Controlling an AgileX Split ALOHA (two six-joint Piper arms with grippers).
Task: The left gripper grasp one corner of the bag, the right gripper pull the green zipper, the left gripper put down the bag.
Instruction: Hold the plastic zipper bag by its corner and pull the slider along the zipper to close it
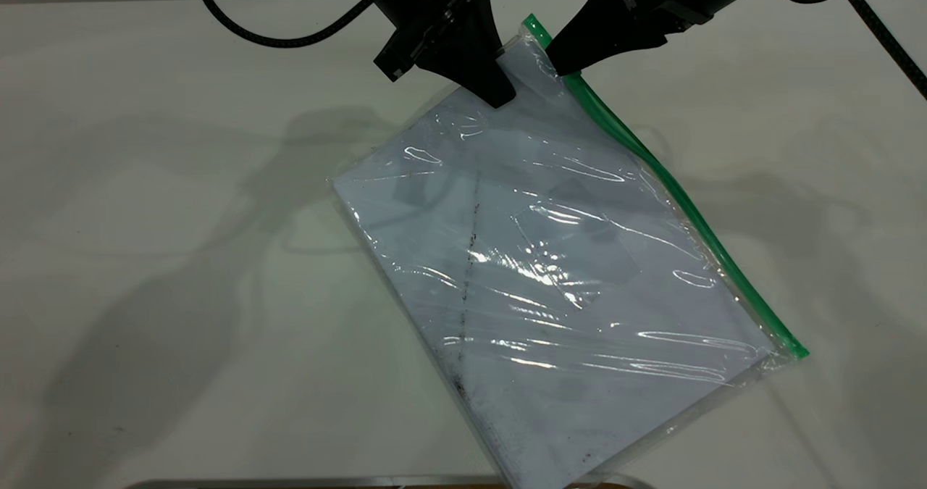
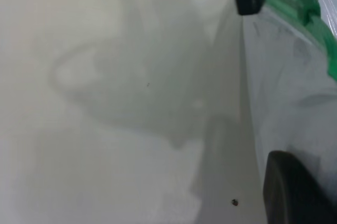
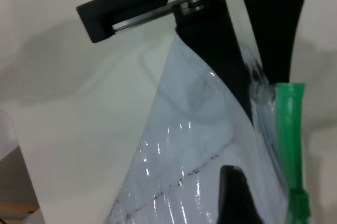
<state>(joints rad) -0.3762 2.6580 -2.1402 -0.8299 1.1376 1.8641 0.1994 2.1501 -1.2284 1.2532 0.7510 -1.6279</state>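
Note:
The bag [image 1: 550, 257] is a clear pouch holding white paper with a dark streak. It slants across the table with its far corner raised. My left gripper [image 1: 500, 87] is shut on that corner, which the right wrist view shows between its fingers [image 3: 216, 50]. The green zipper [image 1: 688, 206] runs along the bag's right edge. My right gripper [image 1: 565, 61] is at the zipper's far end, open. One of its fingers [image 3: 237, 197] lies over the bag's clear face, apart from the slider tab [image 3: 300, 205]; its other finger is out of view. The left wrist view shows the bag [image 2: 289, 92] and the zipper [image 2: 329, 45].
The white table [image 1: 145, 257] lies bare on both sides of the bag. A metal strip [image 1: 326, 483] runs along the front edge under the bag's near corner. Black cables [image 1: 275, 36] hang behind the arms.

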